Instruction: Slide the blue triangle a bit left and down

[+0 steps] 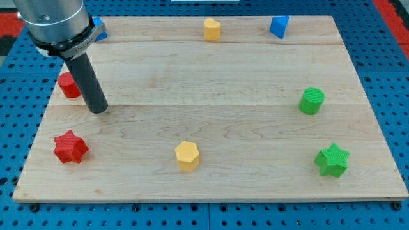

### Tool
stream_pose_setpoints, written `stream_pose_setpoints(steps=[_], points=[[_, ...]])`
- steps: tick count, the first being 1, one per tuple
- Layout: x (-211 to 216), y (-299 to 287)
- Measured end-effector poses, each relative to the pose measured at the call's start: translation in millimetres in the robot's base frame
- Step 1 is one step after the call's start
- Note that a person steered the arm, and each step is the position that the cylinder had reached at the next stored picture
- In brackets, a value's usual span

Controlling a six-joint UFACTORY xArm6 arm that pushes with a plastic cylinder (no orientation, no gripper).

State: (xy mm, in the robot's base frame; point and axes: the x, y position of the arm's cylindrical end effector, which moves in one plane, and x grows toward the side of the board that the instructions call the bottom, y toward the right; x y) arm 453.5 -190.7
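We are finding the blue triangular block (pixel 279 27) sitting at the top edge of the pale wooden board (pixel 211 83), toward the view's right, roughly at one o'clock from the board's middle. It is lying flat on the wood, touching nothing. At nine o'clock from it, well apart along the same top strip, the yellow block with a rounded, heart-like outline (pixel 212 29) is resting. At five o'clock from the triangle, near the board's right edge, the green cylinder (pixel 312 101) is standing, and at six o'clock from that cylinder the green star-shaped block (pixel 331 160) is lying near the bottom right corner.

We are seeing the yellow hexagonal block (pixel 188 156) near the bottom edge, at about six o'clock from the board's middle. The red star-shaped block (pixel 70 147) is sitting at the bottom left.

Our tip (pixel 98 110) is pressing down at the view's left, at about nine o'clock from the board's middle and far from the blue triangle. The dark rod is carrying no jaws, so we cannot tell of any opening or closing. A red block (pixel 67 85), its shape partly hidden, is lying just beside the rod at ten o'clock from our tip. Another blue block (pixel 99 29), mostly hidden behind the arm's grey housing (pixel 54 25), is peeking out at the top left corner.
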Motion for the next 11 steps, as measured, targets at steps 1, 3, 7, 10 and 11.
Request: stream_pose_setpoints(steps=[1, 3, 7, 10, 11], points=[[-1, -4], [-7, 53], [-158, 427], [-238, 301], [-240, 290]])
